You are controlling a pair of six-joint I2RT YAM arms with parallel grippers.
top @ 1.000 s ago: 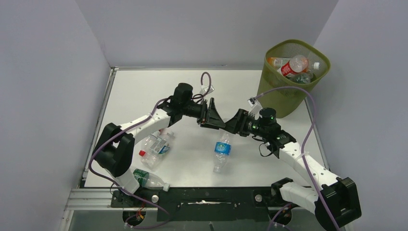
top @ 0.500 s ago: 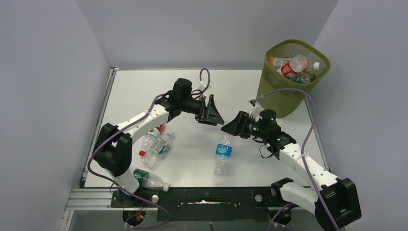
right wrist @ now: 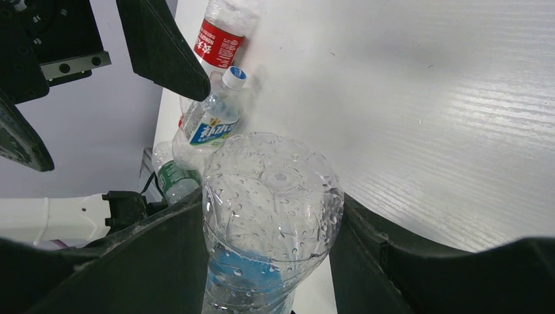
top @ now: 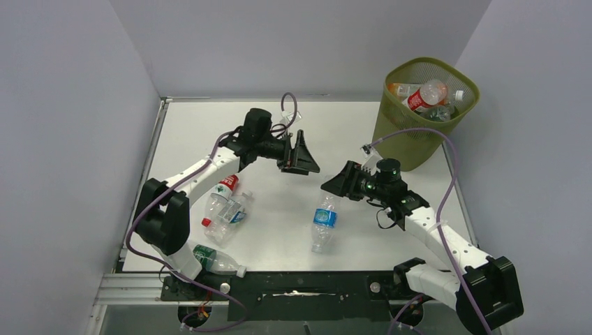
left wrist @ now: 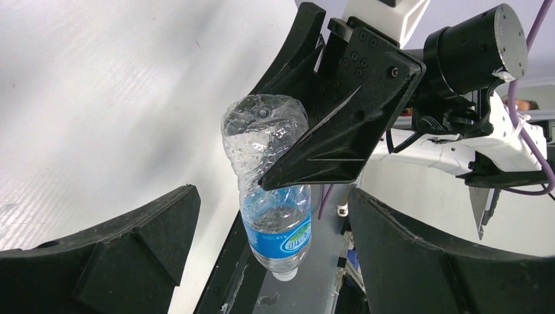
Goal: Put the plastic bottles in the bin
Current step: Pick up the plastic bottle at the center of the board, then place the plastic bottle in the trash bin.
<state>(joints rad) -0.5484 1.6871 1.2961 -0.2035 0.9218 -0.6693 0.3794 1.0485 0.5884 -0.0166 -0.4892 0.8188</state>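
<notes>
A clear plastic bottle with a blue label (top: 323, 220) hangs cap-down from my right gripper (top: 335, 187), which is shut on its base end. In the right wrist view the bottle's wet base (right wrist: 271, 196) fills the gap between the right gripper's (right wrist: 268, 219) black fingers. My left gripper (top: 305, 157) stands open a short way up and left of it, holding nothing. In the left wrist view the left gripper (left wrist: 273, 203) is spread wide, with the bottle (left wrist: 271, 209) beyond it. The olive-green mesh bin (top: 408, 136) at the far right holds several bottles (top: 426, 95).
Three loose bottles lie at the table's left front: a red-labelled one (top: 223, 190), a blue-capped one (top: 230, 220) and a green-labelled one (top: 213, 258). They also show in the right wrist view: red-labelled (right wrist: 219, 42), blue-capped (right wrist: 209, 124). Grey walls enclose the table.
My left gripper has opened wider and drawn back up and to the left, away from the right gripper. The right gripper keeps the blue-labelled bottle and has barely moved.
</notes>
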